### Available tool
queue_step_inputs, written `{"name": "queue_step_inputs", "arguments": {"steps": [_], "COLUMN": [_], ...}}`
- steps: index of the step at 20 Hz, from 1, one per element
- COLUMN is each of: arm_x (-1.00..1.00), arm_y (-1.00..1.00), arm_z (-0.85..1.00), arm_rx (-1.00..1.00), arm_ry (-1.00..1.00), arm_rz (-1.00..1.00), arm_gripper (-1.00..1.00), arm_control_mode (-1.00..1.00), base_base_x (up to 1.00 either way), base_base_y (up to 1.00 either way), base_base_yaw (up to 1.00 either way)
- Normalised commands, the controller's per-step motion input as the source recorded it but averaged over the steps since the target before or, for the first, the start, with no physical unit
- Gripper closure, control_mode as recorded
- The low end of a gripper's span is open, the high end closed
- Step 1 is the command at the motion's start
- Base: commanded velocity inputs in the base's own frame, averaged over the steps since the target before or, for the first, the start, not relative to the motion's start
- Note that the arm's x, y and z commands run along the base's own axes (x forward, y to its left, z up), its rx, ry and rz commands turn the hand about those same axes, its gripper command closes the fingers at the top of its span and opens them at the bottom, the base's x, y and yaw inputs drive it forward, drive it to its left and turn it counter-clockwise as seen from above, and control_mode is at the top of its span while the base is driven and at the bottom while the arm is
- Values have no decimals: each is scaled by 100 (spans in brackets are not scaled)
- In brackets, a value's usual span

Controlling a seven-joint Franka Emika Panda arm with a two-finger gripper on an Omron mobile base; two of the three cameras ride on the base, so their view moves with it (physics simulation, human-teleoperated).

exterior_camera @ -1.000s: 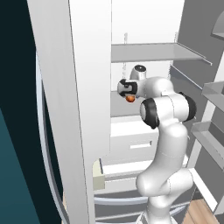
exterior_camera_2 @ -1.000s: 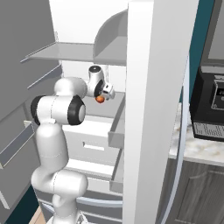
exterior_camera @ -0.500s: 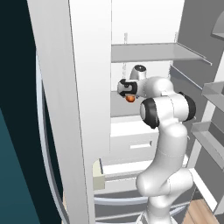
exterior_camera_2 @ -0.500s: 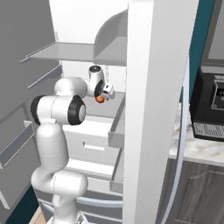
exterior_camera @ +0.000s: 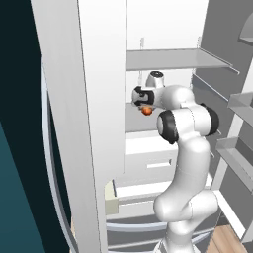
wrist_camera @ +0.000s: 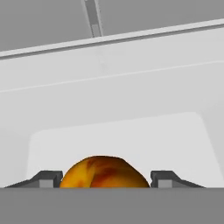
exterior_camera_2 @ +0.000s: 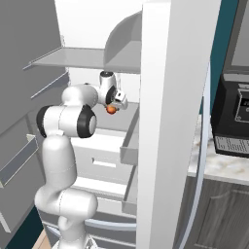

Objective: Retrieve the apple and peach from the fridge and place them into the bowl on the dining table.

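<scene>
Fridge (exterior_camera: 99,74) interior, white | fruit: one peach (wrist_camera: 104,172) | gripper (wrist_camera: 105,178): fingertips touching peach sides; firm hold unclear

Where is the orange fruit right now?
The peach sits between the fingertips of the gripper in the hand view, inside the open fridge, over its middle shelf.
</scene>
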Motion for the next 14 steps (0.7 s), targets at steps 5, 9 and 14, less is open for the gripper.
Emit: {"name": "queue_step_inputs", "arguments": {"steps": [5,9,14], "arm_x": [-16,-28,-74], "arm_y": [0,0,-3], "arm_z": [-47,-40,-37], "arm_rx": [0,0,0], "arm_ry": [3,-1,-5], "arm_rz": [0,0,0], "arm_gripper": [100,100,100], "arm_control_mode": [-100,-100,-100], "base_base_x": [0,0,0], "base_base_y": [0,0,0], "base_base_yaw": [0,0,0]}}
